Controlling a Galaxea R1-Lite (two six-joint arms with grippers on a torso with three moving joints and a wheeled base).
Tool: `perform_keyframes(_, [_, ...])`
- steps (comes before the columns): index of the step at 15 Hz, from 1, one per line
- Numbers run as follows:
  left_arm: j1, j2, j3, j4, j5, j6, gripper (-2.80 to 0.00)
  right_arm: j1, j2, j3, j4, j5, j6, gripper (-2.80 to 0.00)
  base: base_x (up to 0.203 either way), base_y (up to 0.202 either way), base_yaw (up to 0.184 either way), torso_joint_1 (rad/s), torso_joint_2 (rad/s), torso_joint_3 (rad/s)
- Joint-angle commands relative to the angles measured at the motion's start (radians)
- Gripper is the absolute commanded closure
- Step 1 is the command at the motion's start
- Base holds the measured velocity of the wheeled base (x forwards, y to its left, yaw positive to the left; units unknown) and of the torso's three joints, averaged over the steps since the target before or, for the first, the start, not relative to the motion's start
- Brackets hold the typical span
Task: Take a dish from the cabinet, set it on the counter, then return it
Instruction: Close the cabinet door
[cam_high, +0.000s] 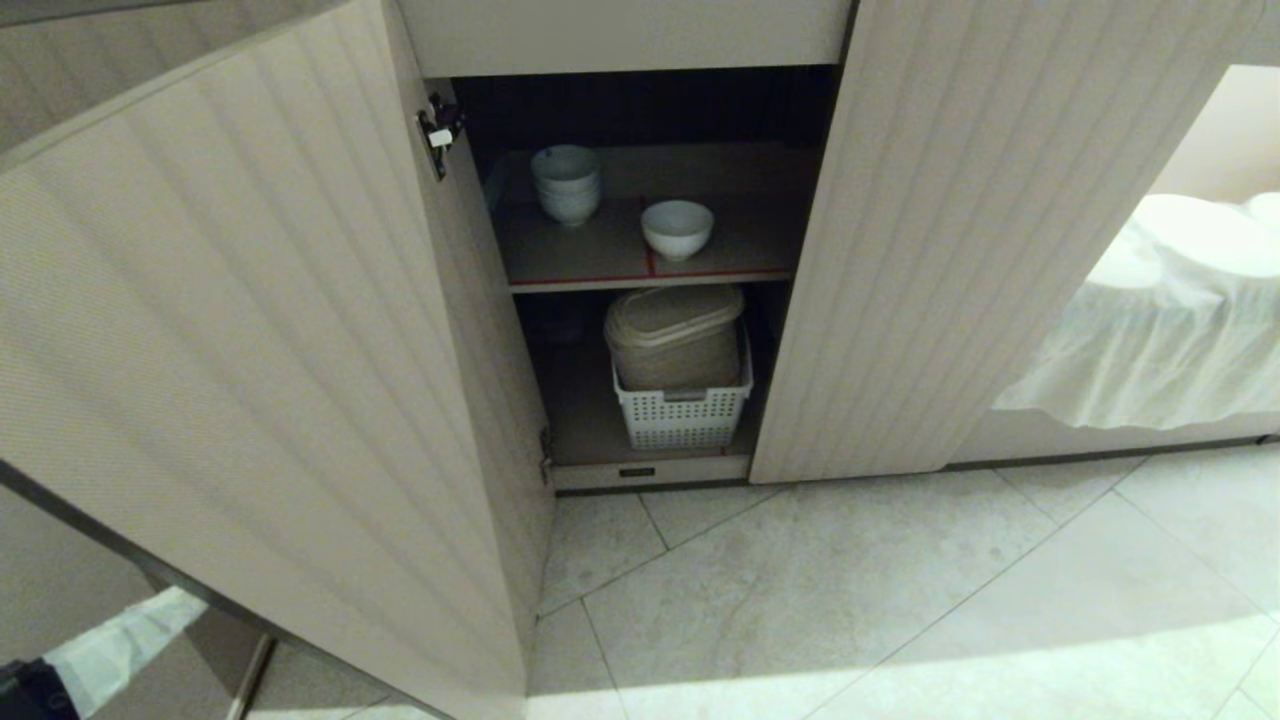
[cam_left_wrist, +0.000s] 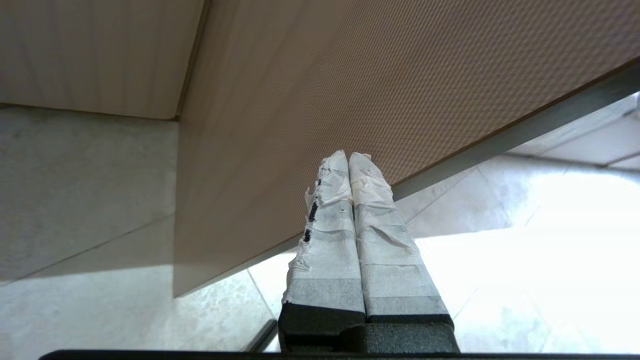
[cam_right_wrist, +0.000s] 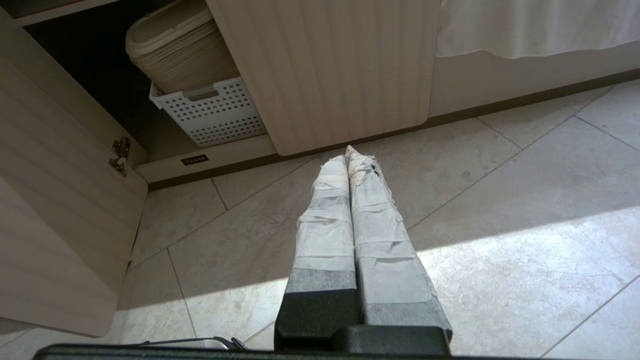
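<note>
From the head, the dish (cam_high: 677, 229) sits near the shelf's (cam_high: 600, 262) front edge inside the cabinet (cam_high: 250, 330).

The left tool (cam_left_wrist: 348, 159), pressed together, could bump the door (cam_left_wrist: 400, 75).

The right tool (cam_right_wrist: 352, 155), pressed together, hangs over the floor (cam_right_wrist: 500, 225).

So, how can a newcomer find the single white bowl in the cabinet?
Look into the open cabinet, between its ribbed doors, at the upper shelf with red edging. The dish stands alone near the shelf's middle, right of a stack of bowls, above the white basket.
</note>
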Motion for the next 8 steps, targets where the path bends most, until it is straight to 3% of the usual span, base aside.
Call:
perform_keyframes(1, [-0.015, 0.024, 0.004, -0.002, -0.002, -0.002, 0.00, 0.000, 0.001, 0.000, 0.000, 0.000, 0.002, 0.00, 0.000, 0.000, 0.000, 0.000, 0.00, 0.000])
perform_keyframes(8, [-0.021, 0.023, 0.004, 0.000, -0.003, 0.011, 0.00, 0.001, 0.001, 0.000, 0.000, 0.000, 0.001, 0.00, 0.000, 0.000, 0.000, 0.000, 0.00, 0.000])
